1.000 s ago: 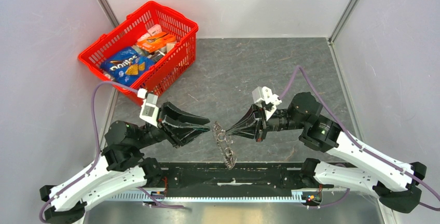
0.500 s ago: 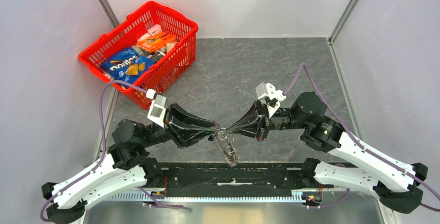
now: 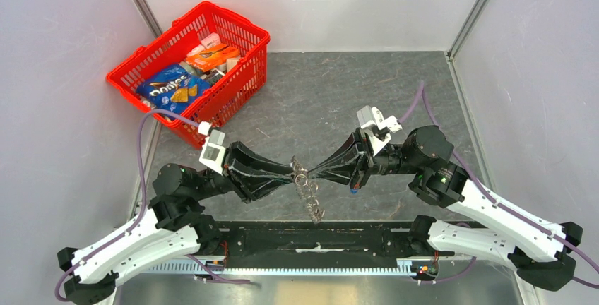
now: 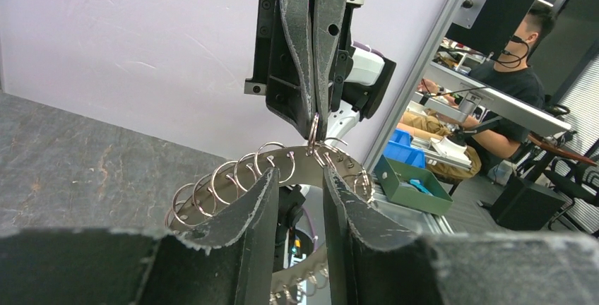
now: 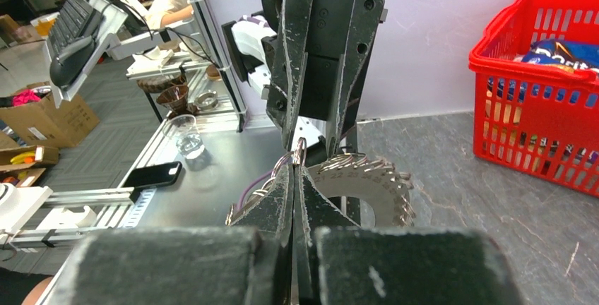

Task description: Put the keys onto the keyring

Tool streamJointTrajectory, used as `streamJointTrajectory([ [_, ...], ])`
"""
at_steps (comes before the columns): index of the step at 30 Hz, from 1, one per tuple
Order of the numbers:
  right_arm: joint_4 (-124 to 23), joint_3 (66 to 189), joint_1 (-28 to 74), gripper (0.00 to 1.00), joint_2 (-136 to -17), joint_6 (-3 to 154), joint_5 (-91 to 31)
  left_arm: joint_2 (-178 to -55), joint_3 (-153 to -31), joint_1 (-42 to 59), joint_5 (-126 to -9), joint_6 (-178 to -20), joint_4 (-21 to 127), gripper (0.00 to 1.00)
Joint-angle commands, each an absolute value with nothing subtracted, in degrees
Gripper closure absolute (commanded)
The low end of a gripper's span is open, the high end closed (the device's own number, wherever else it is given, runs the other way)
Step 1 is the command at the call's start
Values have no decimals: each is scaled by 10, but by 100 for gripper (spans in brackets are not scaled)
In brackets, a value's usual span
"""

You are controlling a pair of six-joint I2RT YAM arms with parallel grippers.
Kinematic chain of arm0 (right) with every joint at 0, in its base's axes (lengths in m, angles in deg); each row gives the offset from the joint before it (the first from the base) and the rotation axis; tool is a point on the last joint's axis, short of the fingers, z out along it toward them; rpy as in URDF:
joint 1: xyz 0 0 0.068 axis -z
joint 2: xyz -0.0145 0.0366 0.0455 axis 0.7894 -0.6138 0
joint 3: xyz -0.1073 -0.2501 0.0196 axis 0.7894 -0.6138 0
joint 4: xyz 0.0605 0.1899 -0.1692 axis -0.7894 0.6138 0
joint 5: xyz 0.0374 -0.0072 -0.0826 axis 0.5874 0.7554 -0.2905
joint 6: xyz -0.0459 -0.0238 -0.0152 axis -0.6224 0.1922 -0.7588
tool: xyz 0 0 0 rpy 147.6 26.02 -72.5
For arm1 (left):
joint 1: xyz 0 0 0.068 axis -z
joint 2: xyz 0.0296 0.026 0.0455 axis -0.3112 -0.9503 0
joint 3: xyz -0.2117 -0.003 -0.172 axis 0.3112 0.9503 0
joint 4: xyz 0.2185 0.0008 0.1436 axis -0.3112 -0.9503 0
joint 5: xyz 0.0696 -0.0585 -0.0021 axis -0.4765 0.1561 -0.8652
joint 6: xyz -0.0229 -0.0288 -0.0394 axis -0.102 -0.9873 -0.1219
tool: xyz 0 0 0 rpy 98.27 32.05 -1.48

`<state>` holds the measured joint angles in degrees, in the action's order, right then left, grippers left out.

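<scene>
The keys point(image 3: 311, 199) hang in mid-air between my two grippers as a silvery, toothed wheel with numbers and small wire rings round its rim point(image 4: 212, 185) point(image 5: 378, 185). My right gripper point(image 3: 311, 175) point(image 5: 293, 167) is shut on a small silver keyring point(image 5: 299, 148) point(image 4: 313, 127) at the wheel's top edge. My left gripper point(image 3: 291, 171) point(image 4: 300, 172) faces it from the left. Its jaws stand a little apart, with the fingertips point(image 4: 270, 178) right at the wheel's upper arc and nothing visibly between them. No blue-headed key shows.
A red basket point(image 3: 251, 72) point(image 5: 494, 72) holding a chip bag and boxes stands at the back left on the grey mat. The black rail point(image 3: 318, 238) with both arm bases runs along the near edge. Grey walls close in left and right.
My left gripper has moved right, up to the hanging keys. My right gripper has shifted slightly up, still shut on the keyring, and the keys have swung a little.
</scene>
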<state>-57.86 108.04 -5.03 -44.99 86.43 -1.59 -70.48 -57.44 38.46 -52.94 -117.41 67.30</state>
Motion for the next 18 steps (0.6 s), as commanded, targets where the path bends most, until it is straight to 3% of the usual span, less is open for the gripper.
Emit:
streamJointTrajectory([
  [1, -647, 1094, -53, 100, -449, 887, -14, -712, -572, 384, -518, -1191, 711, 65],
  [18, -617, 1104, -53, 100, -472, 894, -8, -719, -574, 384, -495, -1204, 744, 67],
])
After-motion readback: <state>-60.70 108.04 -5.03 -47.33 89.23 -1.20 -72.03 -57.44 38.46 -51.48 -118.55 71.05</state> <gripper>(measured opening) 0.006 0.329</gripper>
